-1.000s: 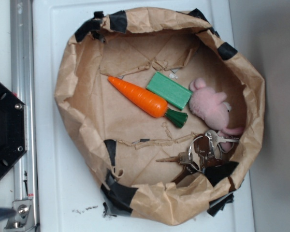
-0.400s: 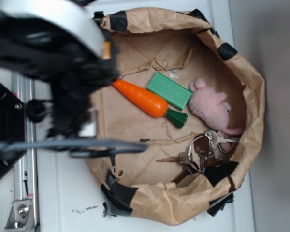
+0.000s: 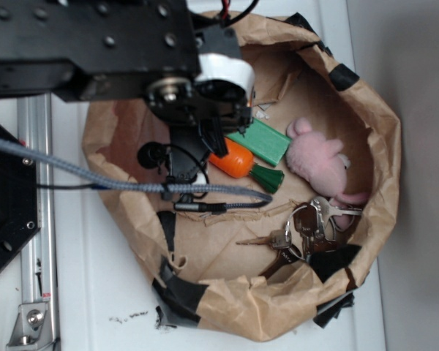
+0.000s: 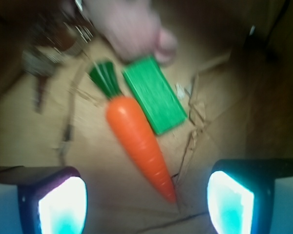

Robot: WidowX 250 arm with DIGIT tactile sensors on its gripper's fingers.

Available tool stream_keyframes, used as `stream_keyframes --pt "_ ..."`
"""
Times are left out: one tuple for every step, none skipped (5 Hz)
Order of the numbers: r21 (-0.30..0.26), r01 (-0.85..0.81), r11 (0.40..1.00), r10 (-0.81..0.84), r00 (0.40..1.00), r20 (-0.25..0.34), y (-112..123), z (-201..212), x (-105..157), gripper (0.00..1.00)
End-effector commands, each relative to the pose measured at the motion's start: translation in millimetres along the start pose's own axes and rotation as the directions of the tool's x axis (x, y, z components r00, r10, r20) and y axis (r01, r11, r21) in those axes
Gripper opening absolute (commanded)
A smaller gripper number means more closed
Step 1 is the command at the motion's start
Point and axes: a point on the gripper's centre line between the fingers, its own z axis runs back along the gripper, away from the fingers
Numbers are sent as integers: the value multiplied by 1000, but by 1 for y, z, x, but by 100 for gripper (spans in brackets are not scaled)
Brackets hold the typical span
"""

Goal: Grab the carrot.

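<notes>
- Translucent, glowing pale blue in the wrist view, the two fingers frame the bottom corners; the jaws stand wide apart with nothing between them, and the gripper hangs above the paper floor.
- Just beyond, the carrot lies flat on the brown paper bowl, its pointed tip nearest the gripper and roughly midway between the fingers.
- It looks like smooth hard plastic: probably light and stiff, and slippery along its taper. The thick part near the leafy end would likely give the surest hold; closing on the thin tip risks it squirting out.
- Beside the carrot, touching or nearly so, lies a flat green block, which may crowd one finger.
- Farther off sit a pink plush toy and a bunch of keys.
- Outside, the bowl rests on a white bench.
</notes>
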Motion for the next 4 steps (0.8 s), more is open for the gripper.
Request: stream_keyframes --pt "38 47 998 -45 998 -49 -17 -41 -7 100" --pt "48 101 994 -98 994 -51 -26 -54 6 100" --pt "60 136 989 -135 991 -24 -36 -49 27 100" --pt "41 145 989 -145 989 -3 -43 -39 37 100"
